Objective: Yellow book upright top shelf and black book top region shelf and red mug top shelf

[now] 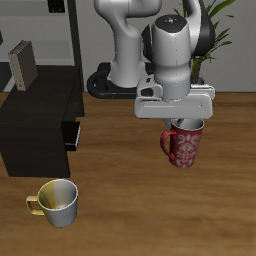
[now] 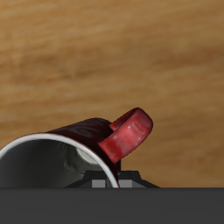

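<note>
We see a robot arm holding a dark red mug (image 1: 184,146) in the air above a wooden surface (image 1: 150,215). The gripper (image 1: 185,124) is clamped on the mug's rim, and the mug hangs upright below it, clear of the wood, about midway between the surface's front and back edges. In the wrist view we look down past the dark grey inside of the mug to its red handle (image 2: 128,135), which sticks out to one side with bare wood beneath it.

A large low black shelf (image 1: 35,125) stands at the opposite side edge of the surface, well apart from the mug. A small thick grey-tan book (image 1: 22,64), the yellow book of the task, stands upright near the shelf top's far end. We cannot make out the black book in either view. A cream mug with a yellow handle (image 1: 56,201) sits near the surface's front edge, in front of the shelf.

We judge that the step in hand is carrying the red mug to the shelf top. To do it well, we should keep the mug high enough to clear the shelf's edge, carry it level so it does not swing in the rim grip, and set it down on a bare part of the top, apart from the upright book, before releasing.
</note>
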Controlling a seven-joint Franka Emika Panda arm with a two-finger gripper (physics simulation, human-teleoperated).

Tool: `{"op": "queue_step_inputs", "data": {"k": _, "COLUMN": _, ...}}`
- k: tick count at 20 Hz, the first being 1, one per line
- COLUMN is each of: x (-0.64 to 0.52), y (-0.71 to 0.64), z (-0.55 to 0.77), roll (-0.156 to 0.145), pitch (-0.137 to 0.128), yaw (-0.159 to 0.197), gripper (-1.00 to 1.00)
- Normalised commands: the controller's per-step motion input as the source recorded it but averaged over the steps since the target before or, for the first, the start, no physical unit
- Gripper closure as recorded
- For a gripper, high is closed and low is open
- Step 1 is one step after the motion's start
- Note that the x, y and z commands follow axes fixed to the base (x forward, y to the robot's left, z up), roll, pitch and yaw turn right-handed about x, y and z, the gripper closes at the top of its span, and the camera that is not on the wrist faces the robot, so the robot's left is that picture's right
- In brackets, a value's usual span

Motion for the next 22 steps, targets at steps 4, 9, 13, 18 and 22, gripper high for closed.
{"op": "queue_step_inputs", "data": {"k": 4, "x": -0.29, "y": -0.31, "z": 0.68, "roll": -0.059, "pitch": -0.089, "yaw": 0.090, "gripper": 1.00}}
{"op": "queue_step_inputs", "data": {"k": 9, "x": -0.13, "y": -0.52, "z": 0.53, "roll": -0.072, "pitch": -0.038, "yaw": -0.010, "gripper": 1.00}}
{"op": "queue_step_inputs", "data": {"k": 13, "x": -0.34, "y": -0.69, "z": 0.75, "roll": -0.064, "pitch": -0.037, "yaw": 0.010, "gripper": 1.00}}
{"op": "queue_step_inputs", "data": {"k": 18, "x": -0.31, "y": -0.40, "z": 0.48, "roll": -0.029, "pitch": -0.062, "yaw": -0.016, "gripper": 1.00}}
{"op": "queue_step_inputs", "data": {"k": 22, "x": -0.17, "y": -0.08, "z": 0.21, "roll": 0.009, "pitch": -0.015, "yaw": -0.003, "gripper": 1.00}}
